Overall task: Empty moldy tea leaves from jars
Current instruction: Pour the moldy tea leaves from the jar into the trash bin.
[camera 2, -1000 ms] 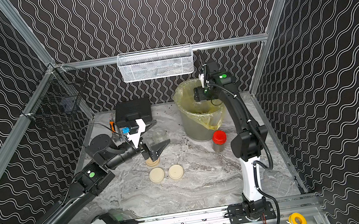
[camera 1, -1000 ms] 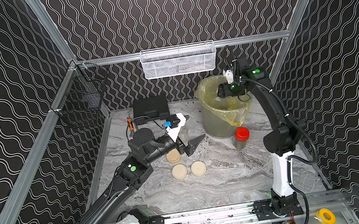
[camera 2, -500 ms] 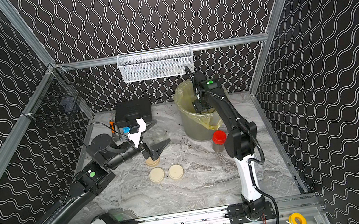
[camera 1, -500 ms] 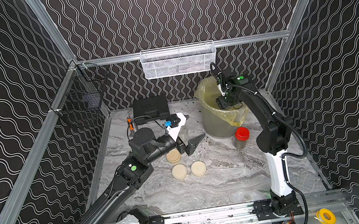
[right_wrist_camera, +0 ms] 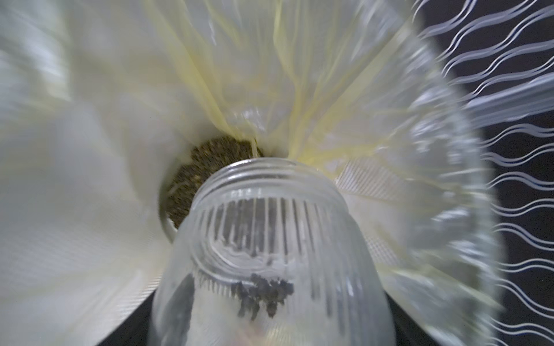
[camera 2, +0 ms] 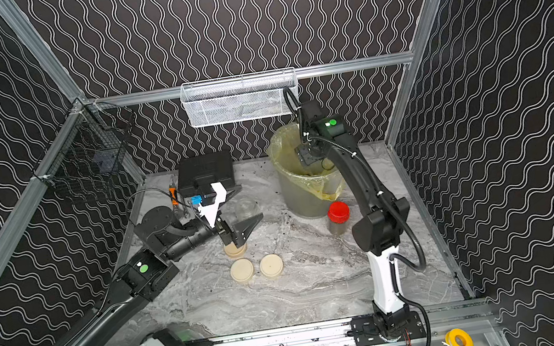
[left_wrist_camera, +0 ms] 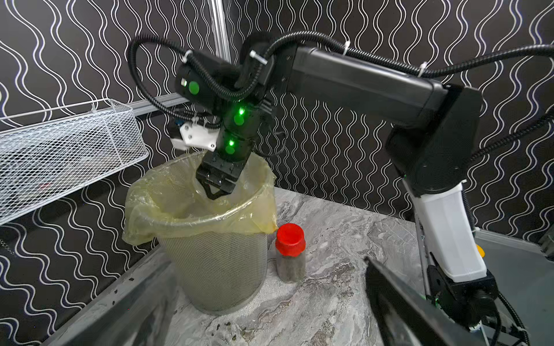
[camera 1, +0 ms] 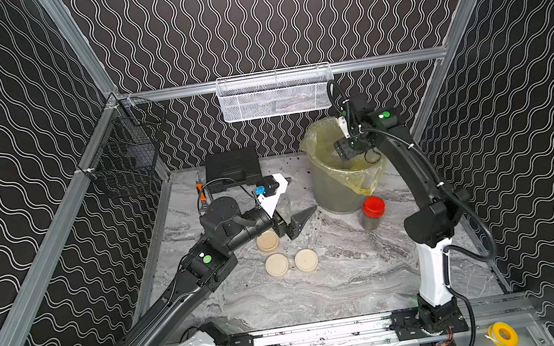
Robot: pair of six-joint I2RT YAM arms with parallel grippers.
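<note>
The right gripper [left_wrist_camera: 216,185] is clamped on a glass jar [right_wrist_camera: 269,254] inside the lined bin [left_wrist_camera: 215,269]. The jar's mouth points down and away from the jaws, so the tea leaves [right_wrist_camera: 209,170] pile in the bag below. A small clump [right_wrist_camera: 263,287] clings nearer the jaws and probably needs a shake. The left gripper [camera 1: 296,198] stands wide open and empty. The red-lidded jar [left_wrist_camera: 290,254], unopened, sits outside both jaws.

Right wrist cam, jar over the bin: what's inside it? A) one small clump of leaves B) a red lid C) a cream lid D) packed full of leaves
A: only a small dark clump of tea leaves sits inside the open, otherwise clear jar over the bag-lined bin.
</note>
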